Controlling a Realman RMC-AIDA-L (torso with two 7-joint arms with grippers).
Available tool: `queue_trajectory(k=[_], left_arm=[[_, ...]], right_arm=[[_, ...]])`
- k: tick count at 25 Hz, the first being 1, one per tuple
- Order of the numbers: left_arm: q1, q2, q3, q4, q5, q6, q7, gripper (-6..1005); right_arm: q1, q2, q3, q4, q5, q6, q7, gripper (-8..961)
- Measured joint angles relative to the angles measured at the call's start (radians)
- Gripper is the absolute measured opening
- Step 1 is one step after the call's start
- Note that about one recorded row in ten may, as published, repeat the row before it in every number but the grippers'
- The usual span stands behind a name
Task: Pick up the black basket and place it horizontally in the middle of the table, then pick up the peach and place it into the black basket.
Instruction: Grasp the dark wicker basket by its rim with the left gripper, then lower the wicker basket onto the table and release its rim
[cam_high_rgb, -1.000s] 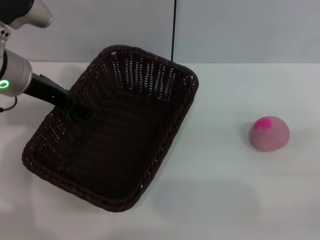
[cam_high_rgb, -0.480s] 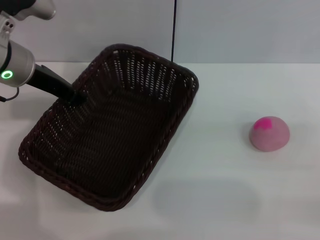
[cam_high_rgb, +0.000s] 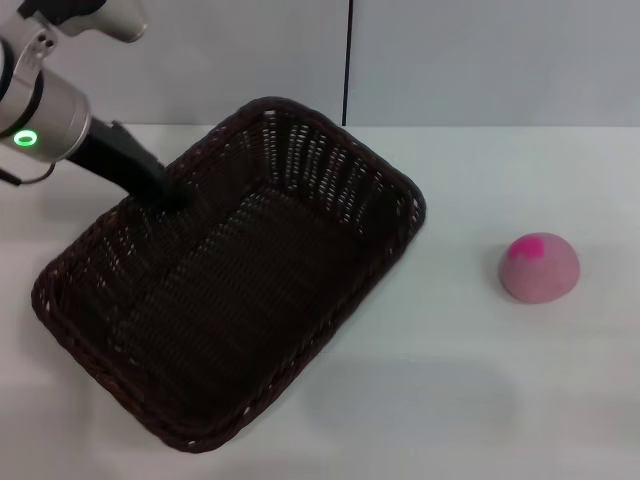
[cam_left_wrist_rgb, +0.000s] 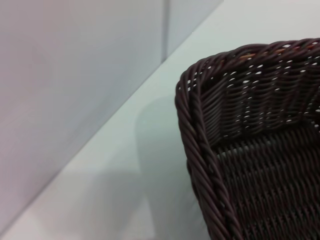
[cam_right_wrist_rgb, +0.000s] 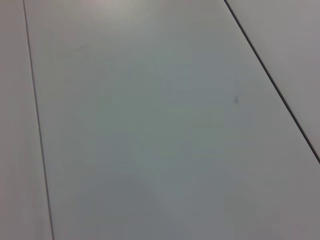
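Note:
The black basket (cam_high_rgb: 402, 192) lies slantwise on the left half of the white table (cam_high_rgb: 470, 390), its long side running from near left to far right. My left gripper (cam_high_rgb: 172, 196) reaches in from the upper left and is shut on the basket's far-left rim. The left wrist view shows one rounded corner of the basket (cam_left_wrist_rgb: 200, 150) with its braided rim, close up. The peach (cam_high_rgb: 539, 267), pale pink with a magenta patch, sits alone on the table's right side, well apart from the basket. My right gripper is out of view.
A grey wall with a dark vertical seam (cam_high_rgb: 348, 60) stands behind the table's far edge. The right wrist view shows only plain grey panels.
The basket has turned clockwise in the head view with my left gripper on its rim: its far right corner swung right and nearer, its near corner swung left. The peach has not moved.

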Motion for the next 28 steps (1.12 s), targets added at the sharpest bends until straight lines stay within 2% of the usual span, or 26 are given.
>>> queue_trajectory(k=[5, 7, 10, 11, 12, 17, 24, 28], left_arm=[[-0.026, -0.007, 0.032, 0.019, -0.041, 0.049, 0.161, 225], [-0.024, -0.008, 0.097, 0.047, -0.077, 0.049, 0.216, 224], [-0.021, -0.010, 0.168, 0.077, -0.109, 0.013, 0.250, 222], [-0.021, -0.010, 0.168, 0.077, -0.109, 0.013, 0.250, 219], [-0.021, -0.011, 0.216, 0.091, -0.139, -0.022, 0.258, 215], [0.003, -0.012, 0.330, 0.133, -0.157, -0.118, 0.269, 206], [0.002, -0.013, 0.351, 0.129, -0.162, -0.128, 0.281, 207], [0.023, -0.012, 0.375, 0.136, -0.178, -0.134, 0.327, 210]], right_arm=[[0.004, 0.000, 0.000, 0.000, -0.001, 0.000, 0.000, 828], [0.004, 0.000, 0.000, 0.000, -0.001, 0.000, 0.000, 828], [0.003, 0.000, 0.000, 0.000, 0.000, 0.000, 0.000, 828], [0.004, -0.001, 0.000, 0.000, 0.000, 0.000, 0.001, 828], [0.004, -0.003, 0.000, 0.000, 0.000, 0.000, 0.003, 828], [0.003, -0.004, 0.000, 0.001, 0.000, 0.001, 0.001, 828], [-0.002, -0.005, 0.000, 0.000, 0.000, 0.012, 0.000, 828], [-0.005, -0.003, 0.000, 0.002, 0.000, 0.016, -0.001, 827]])
